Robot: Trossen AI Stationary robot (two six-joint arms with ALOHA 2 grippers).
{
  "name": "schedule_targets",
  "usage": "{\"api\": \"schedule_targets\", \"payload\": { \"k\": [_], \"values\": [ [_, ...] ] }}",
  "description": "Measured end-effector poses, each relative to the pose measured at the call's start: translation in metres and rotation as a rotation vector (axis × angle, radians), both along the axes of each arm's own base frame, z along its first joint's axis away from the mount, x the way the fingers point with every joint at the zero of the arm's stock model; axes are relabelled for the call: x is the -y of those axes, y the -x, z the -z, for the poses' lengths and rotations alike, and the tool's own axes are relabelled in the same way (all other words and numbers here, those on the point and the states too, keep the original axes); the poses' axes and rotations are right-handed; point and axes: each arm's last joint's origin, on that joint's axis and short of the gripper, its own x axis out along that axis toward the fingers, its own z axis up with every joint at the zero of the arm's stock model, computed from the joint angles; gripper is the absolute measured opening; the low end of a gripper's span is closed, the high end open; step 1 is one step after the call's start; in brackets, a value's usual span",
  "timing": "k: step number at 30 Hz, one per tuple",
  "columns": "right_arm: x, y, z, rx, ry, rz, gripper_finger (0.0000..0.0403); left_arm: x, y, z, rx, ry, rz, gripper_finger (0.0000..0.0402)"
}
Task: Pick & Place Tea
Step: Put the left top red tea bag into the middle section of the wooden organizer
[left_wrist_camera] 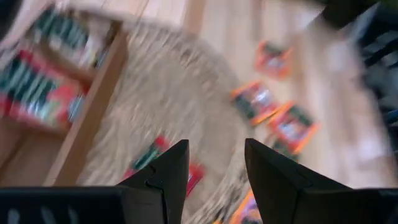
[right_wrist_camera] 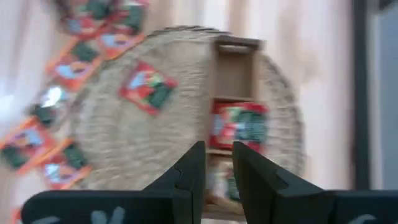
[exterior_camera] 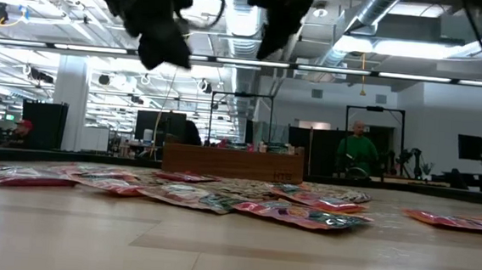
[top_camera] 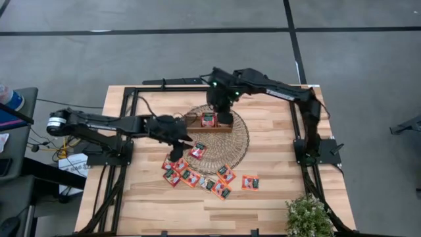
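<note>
The right gripper (right_wrist_camera: 216, 163) hangs above the wooden tray (top_camera: 195, 124), its fingers parted by a narrow gap with nothing between them. Below it, in the right wrist view, a tea sachet (right_wrist_camera: 239, 126) lies in the tray's middle compartment, and the end compartment (right_wrist_camera: 235, 73) farther out looks bare (the nearest one is half hidden behind the fingers). So on this side the placing step looks just finished: the sachet is down and the arm has nothing left to carry.

The left gripper (left_wrist_camera: 216, 163) is part open and empty over the near edge of the round woven mat (top_camera: 240, 141), with one sachet (left_wrist_camera: 163, 158) lying on the mat right beyond its fingertips. From above, that sachet (top_camera: 197, 151) sits well inside the mat's rim, just beside the gripper.

Farther out, the rest of the tea (top_camera: 209, 179) is scattered flat on the table (top_camera: 276, 204) in front of the mat, some pieces overlapping, one (top_camera: 249, 182) a little apart.

The left arm appears to be at the picking step. Its next move calls for lowering squarely over the sachet on the mat and getting a finger under or across so thin a packet, which lies flat and may slide on the weave.
</note>
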Motion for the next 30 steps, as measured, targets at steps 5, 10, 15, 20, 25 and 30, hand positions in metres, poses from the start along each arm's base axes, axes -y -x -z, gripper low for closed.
{"api": "schedule_targets", "payload": {
  "k": [5, 10, 15, 20, 25, 30],
  "values": [
    [-0.021, 0.018, 0.023, 0.014, -0.02, -0.048, 0.0072, 0.009, -0.005, 0.027, -0.184, -0.058, -0.078, 0.0149],
    [-0.033, 0.048, 0.04, 0.128, -0.008, -0.027, 0.0071, 0.016, 0.01, 0.034, -0.333, -0.031, -0.118, 0.0149],
    [-0.055, 0.073, 0.047, 0.234, 0.001, -0.062, 0.0071, 0.022, 0.028, 0.029, -0.418, 0.059, -0.142, 0.0149],
    [-0.074, 0.091, 0.053, 0.289, 0.016, -0.128, 0.0071, 0.026, 0.047, 0.034, -0.6, 0.053, -0.136, 0.0149],
    [-0.081, 0.099, 0.057, 0.312, 0.017, -0.148, 0.0071, 0.026, 0.048, 0.036, -0.632, 0.007, -0.107, 0.0149],
    [-0.082, 0.099, 0.067, 0.324, 0.018, -0.155, 0.0071, 0.025, 0.047, 0.036, -0.614, -0.042, -0.091, 0.0149]
  ]
}}
